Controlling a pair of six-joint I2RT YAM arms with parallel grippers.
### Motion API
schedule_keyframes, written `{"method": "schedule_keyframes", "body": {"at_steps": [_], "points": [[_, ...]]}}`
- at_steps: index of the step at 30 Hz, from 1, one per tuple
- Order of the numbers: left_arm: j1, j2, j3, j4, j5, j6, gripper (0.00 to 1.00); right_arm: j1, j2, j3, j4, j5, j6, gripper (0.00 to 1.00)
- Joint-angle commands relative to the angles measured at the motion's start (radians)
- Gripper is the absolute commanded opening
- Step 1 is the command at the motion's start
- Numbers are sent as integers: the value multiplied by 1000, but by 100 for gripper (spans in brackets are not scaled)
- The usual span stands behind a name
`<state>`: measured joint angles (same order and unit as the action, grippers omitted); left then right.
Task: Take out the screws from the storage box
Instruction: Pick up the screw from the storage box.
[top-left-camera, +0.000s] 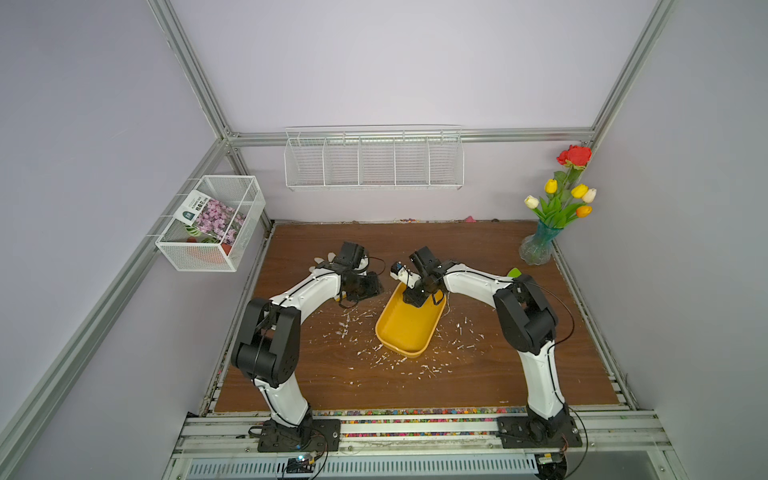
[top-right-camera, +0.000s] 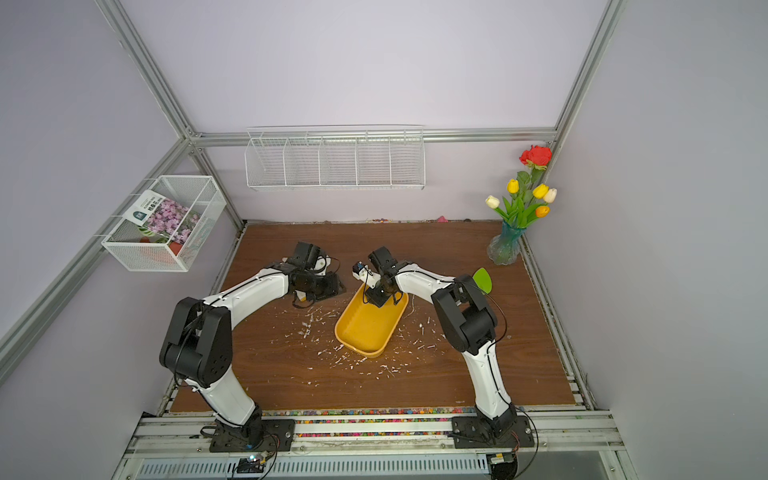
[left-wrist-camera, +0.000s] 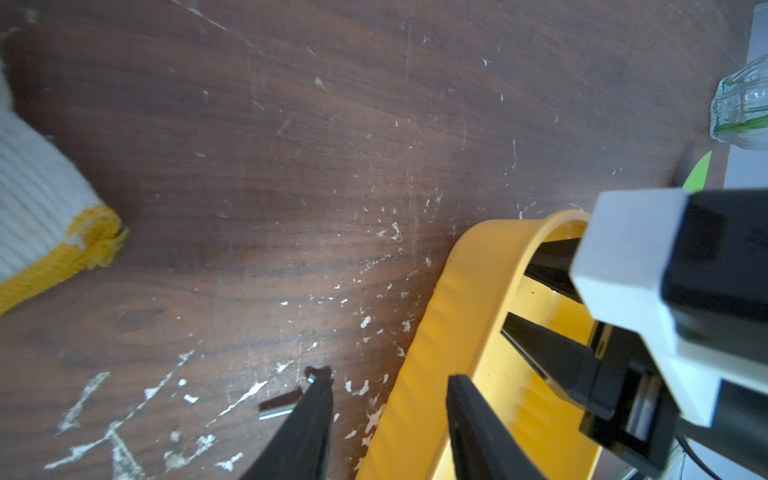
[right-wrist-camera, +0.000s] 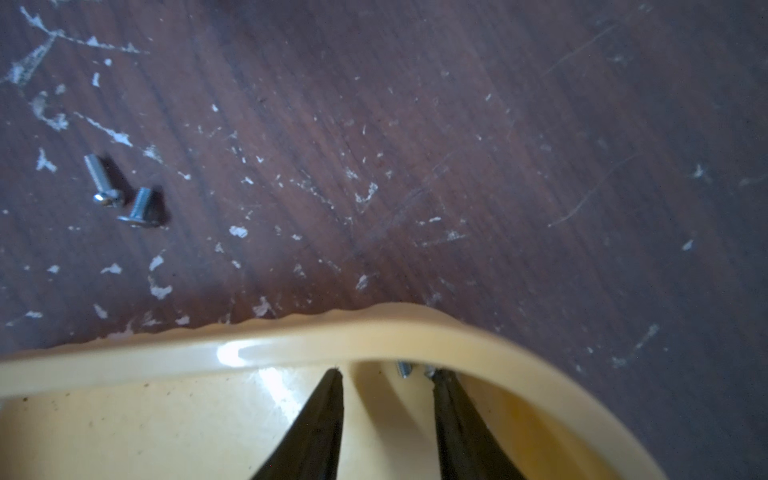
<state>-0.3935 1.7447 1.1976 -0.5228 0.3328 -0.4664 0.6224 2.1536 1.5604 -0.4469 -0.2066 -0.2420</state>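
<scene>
Top pair: high above my bases, tilted steeply down and forward. Both top views hold nearly the same field, the whole brown wood-grain tabletop (top-left-camera: 478, 386) edge to edge.
Left wrist: close over the wood, facing past my left gripper (left-wrist-camera: 388, 380) toward the shallow yellow plastic tub (left-wrist-camera: 465, 282) and my right gripper (left-wrist-camera: 519, 291).
Right wrist: closest of all, just above that tub, facing across its rim.
Shared by all: tub rim.
</scene>
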Motion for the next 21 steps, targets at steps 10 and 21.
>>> {"method": "schedule_keyframes", "body": {"at_steps": [10,21], "points": [[5,-2,-26,5,-1,11,48,38,51,15,-76,44,-40,35],[5,5,-31,15,13,3,47,42,51,-11,-92,74,-30,23]]}}
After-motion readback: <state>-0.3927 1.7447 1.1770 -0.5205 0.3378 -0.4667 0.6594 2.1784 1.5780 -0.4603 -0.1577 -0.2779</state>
